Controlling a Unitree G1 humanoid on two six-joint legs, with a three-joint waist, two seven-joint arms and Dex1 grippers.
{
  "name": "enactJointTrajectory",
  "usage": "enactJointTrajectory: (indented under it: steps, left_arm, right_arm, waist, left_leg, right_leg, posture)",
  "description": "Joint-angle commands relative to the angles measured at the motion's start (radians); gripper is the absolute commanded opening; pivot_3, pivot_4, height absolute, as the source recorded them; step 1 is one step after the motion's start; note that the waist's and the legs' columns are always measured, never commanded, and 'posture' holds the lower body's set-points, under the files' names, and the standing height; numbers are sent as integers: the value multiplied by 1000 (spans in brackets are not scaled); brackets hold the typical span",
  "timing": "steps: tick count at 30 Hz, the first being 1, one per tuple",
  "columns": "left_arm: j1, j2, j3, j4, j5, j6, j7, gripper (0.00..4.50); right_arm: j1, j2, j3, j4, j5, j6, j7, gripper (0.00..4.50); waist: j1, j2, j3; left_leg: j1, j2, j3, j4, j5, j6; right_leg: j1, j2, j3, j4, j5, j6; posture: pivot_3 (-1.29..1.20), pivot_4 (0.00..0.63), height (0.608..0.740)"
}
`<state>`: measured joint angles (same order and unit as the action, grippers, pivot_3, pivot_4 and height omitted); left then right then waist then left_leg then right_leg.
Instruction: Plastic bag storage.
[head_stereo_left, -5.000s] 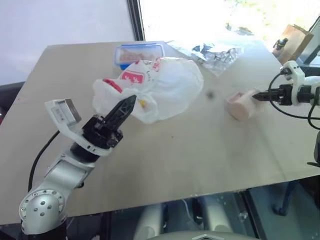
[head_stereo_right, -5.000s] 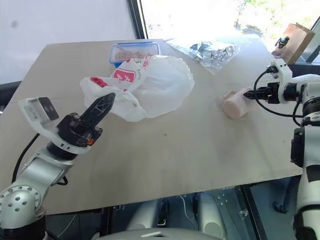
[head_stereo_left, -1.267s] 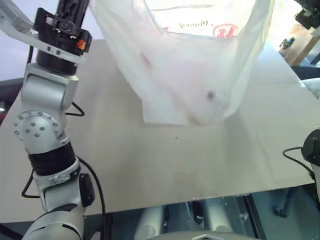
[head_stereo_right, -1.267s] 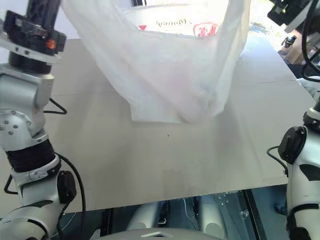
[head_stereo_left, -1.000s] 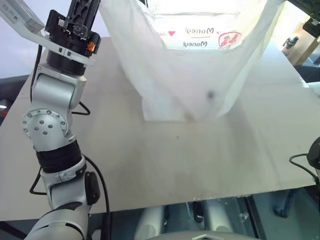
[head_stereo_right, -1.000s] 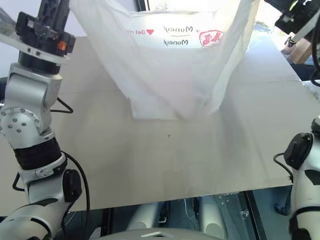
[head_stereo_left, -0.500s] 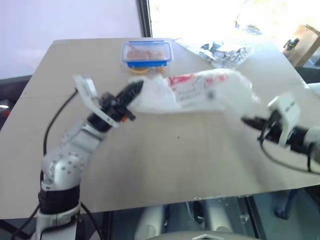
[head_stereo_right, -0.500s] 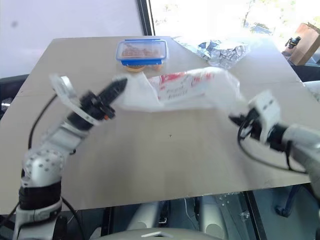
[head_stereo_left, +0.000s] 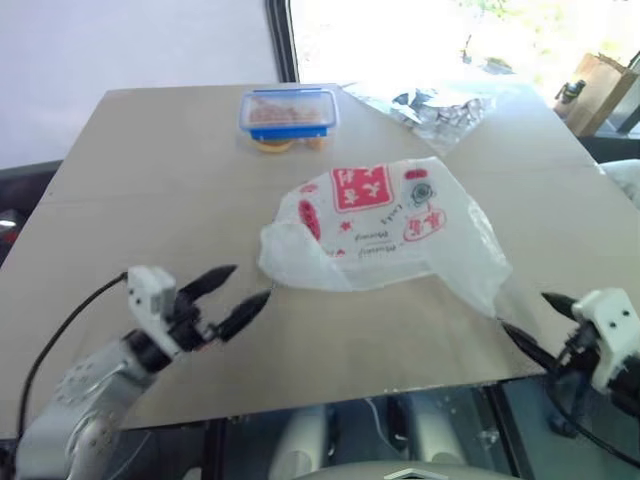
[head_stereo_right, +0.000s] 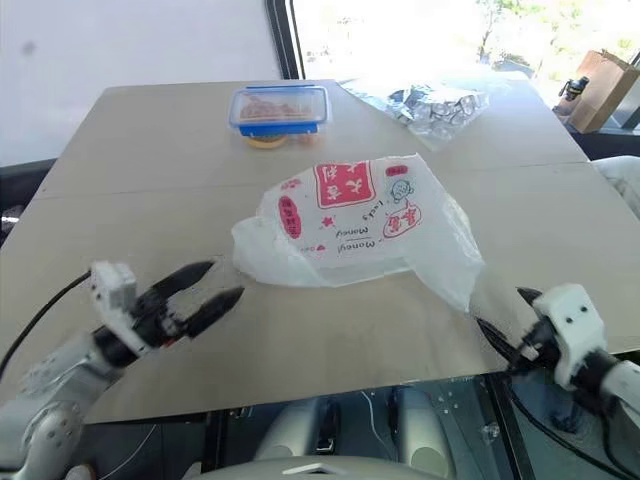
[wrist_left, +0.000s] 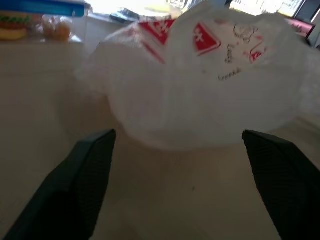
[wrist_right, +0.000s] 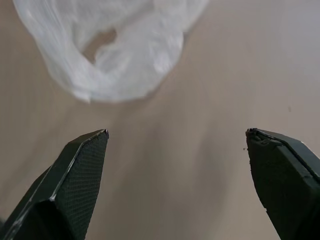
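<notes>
The plastic bag (head_stereo_left: 385, 225), white and crinkly with red square logos and red print, lies spread on the wooden table (head_stereo_left: 150, 180) near its middle, logos facing up. My left gripper (head_stereo_left: 250, 282) is open near the table's front left, its tips just short of the bag's left end and holding nothing. In the left wrist view the bag (wrist_left: 200, 75) sits ahead of the open left gripper (wrist_left: 178, 132). My right gripper (head_stereo_left: 524, 311) is open at the front right edge, close to the bag's drooping right corner (wrist_right: 115, 45) and apart from it.
A clear food box with a blue lid (head_stereo_left: 288, 110) stands at the far side of the table. Crumpled silvery foil (head_stereo_left: 450, 105) lies at the far right. A brown cardboard item (head_stereo_left: 590, 85) stands beyond the table's right corner.
The bag hung stretched high between both shut grippers, then came down. Both grippers have opened, let it go and pulled back low toward the front edge; the bag now rests on the table.
</notes>
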<state>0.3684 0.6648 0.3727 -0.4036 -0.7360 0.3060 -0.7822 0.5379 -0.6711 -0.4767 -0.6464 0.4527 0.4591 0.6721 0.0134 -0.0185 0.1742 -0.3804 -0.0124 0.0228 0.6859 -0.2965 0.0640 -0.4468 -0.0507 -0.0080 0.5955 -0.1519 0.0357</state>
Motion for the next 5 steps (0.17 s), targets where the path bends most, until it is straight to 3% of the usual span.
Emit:
enactJointTrajectory:
  steps: [1, 5]
  left_arm:
    - [75, 8, 53, -7, 68, -55, -41, 4455]
    - [76, 11, 94, -16, 42, -40, -58, 4455]
  right_arm:
    - [17, -26, -63, 40, -41, -94, 60, 4500]
    - [2, -41, -87, 84, -26, -116, 107, 4500]
  waist:
    - [-1, -1, -1]
    - [0, -2, -2]
  left_leg:
    - [0, 0, 1, 0, 0, 0]
    - [0, 0, 0, 1, -1, 1]
  right_leg:
    - [0, -1, 0, 0, 0, 0]
    - [0, -3, -1, 0, 0, 0]
  posture:
    - [0, 150, 740]
    - [0, 150, 740]
